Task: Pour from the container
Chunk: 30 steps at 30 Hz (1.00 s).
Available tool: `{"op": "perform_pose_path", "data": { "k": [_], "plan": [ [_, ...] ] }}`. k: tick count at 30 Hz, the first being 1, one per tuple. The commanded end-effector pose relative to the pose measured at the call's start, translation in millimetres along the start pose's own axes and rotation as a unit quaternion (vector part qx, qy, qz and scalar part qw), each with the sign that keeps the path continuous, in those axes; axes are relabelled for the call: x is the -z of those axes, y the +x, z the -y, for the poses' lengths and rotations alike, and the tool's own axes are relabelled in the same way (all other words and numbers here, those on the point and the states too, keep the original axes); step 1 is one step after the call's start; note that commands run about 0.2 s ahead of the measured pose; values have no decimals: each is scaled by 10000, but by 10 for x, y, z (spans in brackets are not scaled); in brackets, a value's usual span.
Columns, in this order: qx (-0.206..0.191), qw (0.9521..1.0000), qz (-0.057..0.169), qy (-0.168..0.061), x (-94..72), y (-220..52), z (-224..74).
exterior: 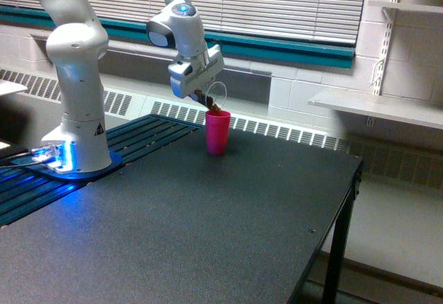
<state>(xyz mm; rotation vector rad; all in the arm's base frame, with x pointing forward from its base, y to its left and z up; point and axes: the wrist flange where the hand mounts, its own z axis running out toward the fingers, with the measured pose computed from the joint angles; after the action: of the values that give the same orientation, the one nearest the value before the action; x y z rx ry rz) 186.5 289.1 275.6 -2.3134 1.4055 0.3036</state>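
The dark table (208,228) carries a pink cup (217,132) near its far edge; just above that cup's rim the gripper (205,93) pinches the clear container (215,97), tipped steeply, brown bits at its lip over the cup's mouth; behind the cup, a radiator (277,132) and window blinds (277,3).

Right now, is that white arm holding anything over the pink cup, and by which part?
Yes: a small clear container with brown bits, tilted over the pink cup. The gripper holds its rear end; exactly where the fingers grip is too small to tell.
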Motion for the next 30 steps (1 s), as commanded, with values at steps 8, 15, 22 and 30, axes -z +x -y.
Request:
{"op": "perform_pose_path", "data": {
  "k": [8,15,22,30],
  "plan": [
    [136,9999,34,-40,22,52,31],
    [155,9999,41,-62,38,74,42],
    [157,9998,25,-84,49,102,44],
    [142,9998,85,-96,61,119,51]
  ]
}}
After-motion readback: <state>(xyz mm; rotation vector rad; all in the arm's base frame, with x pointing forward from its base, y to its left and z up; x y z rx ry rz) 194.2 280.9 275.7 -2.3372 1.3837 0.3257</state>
